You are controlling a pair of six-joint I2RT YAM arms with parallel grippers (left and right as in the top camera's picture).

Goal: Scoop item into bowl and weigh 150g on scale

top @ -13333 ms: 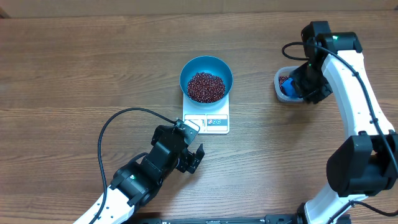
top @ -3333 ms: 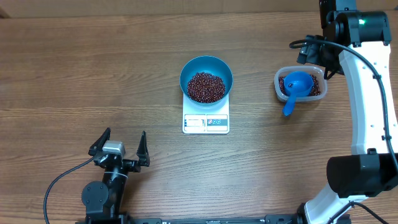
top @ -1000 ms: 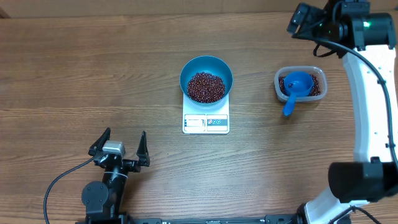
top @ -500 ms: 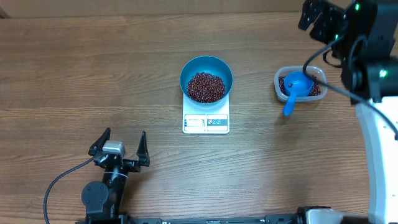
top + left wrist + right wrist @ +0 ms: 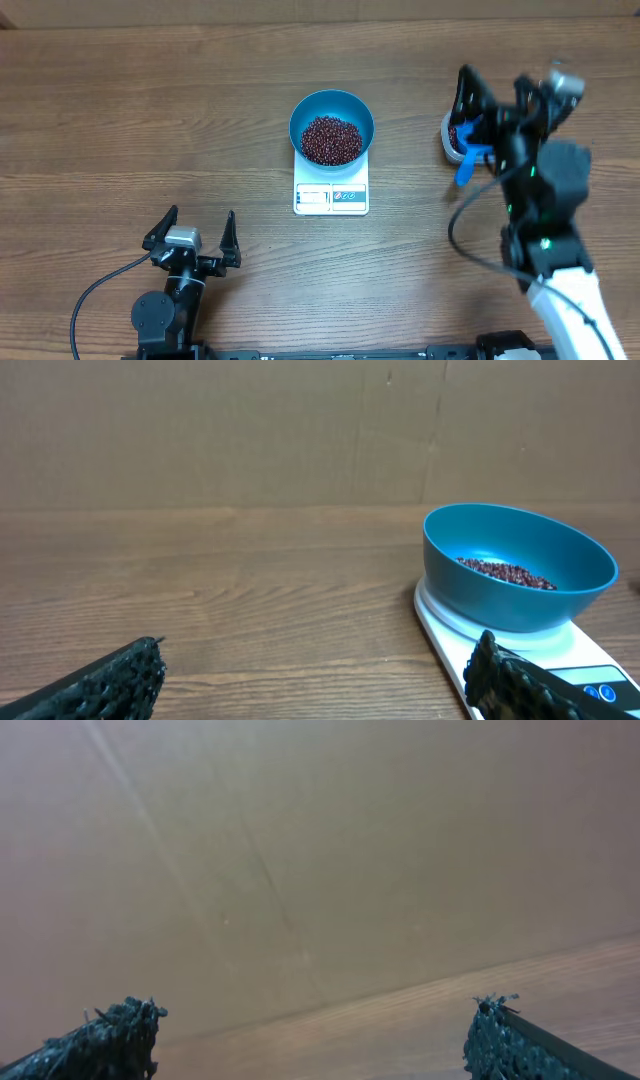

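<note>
Near mid-tabletop point(image 5: 120, 100), a deep blue bowl point(image 5: 332, 103) holding a low mound of dark red beans point(image 5: 331, 139), well under the rim. Stands upright on the far end of the white scale point(image 5: 331, 198), covering most of it and overhanging both sides. Long axis of the scale running from the far edge of the tabletop to the near edge. Display and blue-marked buttons at the near end, clear of the bowl. Display too small to read.

Off to the right, well apart from the scale, a clear plastic tub point(image 5: 449, 135) with more beans inside, mostly hidden behind the right arm. In it a bright blue scoop point(image 5: 466, 160), handle sticking out over the near rim and slanting toward the near left.

Left pincer point(image 5: 197, 228) low at the near left of the tabletop, spread wide, nothing between the fingers, aimed at the far side. From its wrist view, bowl and scale ahead to the right.

Right pincer point(image 5: 495, 95) overlapping the tub in the overhead view, likewise spread wide and empty. Held well above the tub. Between its fingertips, from the wrist view, only a plain brown wall and a strip of wood.
</note>
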